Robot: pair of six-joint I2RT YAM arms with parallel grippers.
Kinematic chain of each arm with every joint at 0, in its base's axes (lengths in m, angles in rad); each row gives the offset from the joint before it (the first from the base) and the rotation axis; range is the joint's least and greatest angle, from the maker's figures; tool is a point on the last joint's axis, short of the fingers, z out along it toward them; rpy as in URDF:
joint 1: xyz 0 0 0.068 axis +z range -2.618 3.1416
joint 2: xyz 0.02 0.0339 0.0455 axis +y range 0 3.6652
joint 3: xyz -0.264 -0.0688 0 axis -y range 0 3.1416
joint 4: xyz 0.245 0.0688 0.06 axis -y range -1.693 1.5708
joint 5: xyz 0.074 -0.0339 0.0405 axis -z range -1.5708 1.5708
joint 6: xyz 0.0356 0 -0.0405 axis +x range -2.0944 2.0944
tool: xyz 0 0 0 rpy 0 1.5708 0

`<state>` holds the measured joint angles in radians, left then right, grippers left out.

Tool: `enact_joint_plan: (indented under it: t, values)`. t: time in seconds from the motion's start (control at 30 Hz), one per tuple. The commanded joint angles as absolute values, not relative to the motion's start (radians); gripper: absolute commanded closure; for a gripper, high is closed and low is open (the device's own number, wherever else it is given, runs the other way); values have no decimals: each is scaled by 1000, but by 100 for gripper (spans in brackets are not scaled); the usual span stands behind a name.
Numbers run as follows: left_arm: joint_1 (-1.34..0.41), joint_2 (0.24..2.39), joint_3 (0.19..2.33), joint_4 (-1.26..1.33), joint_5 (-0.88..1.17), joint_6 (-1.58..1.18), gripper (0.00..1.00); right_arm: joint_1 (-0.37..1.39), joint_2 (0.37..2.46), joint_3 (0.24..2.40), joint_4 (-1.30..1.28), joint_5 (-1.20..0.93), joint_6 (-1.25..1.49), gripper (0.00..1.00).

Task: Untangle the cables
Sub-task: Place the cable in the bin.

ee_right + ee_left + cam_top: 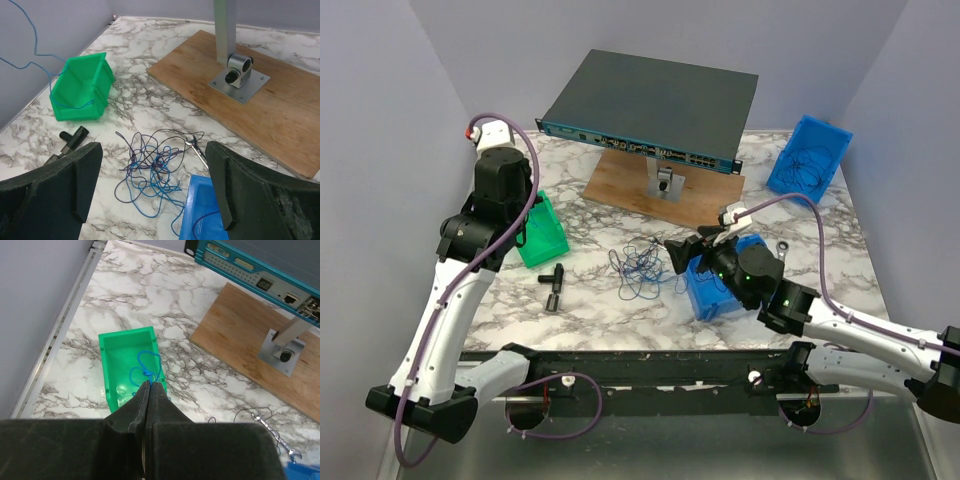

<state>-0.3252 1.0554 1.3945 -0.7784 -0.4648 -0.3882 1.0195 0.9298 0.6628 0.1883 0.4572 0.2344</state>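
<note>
The cables (638, 268) lie as a loose tangle of thin dark blue and purple wires on the marble table, also in the right wrist view (155, 165). My right gripper (682, 255) is open and empty, just right of and above the tangle, its fingers (220, 175) either side of it in its own view. My left gripper (149, 385) is shut on a single thin blue wire (145, 362) that loops down into the green bin (127, 360). That wire (35, 40) shows hanging above the green bin (82, 87).
A blue bin (720, 290) sits under my right wrist. A second blue bin (810, 155) holding wires is at the back right. A black T-shaped part (555, 285), a small wrench (197, 150), and a network switch (655, 105) on a wooden board (660, 190).
</note>
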Motion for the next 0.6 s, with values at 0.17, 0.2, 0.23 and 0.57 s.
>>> enact_joint_plan:
  t: [0.17,0.2,0.23,0.57]
  values:
    - [-232,1138,1370,-710,-354,-373,100,1022,1025,590,413,501,253,8]
    - [-229,1147,1374,-703,-350,-364,100,1021,1036,588,429,496,255,8]
    - [-229,1154,1372,-692,-342,-351,100,1021,1044,592,434,491,259,8]
    - [-192,1250,1374,-615,-422,-315,100,1021,1067,577,421,466,322,8]
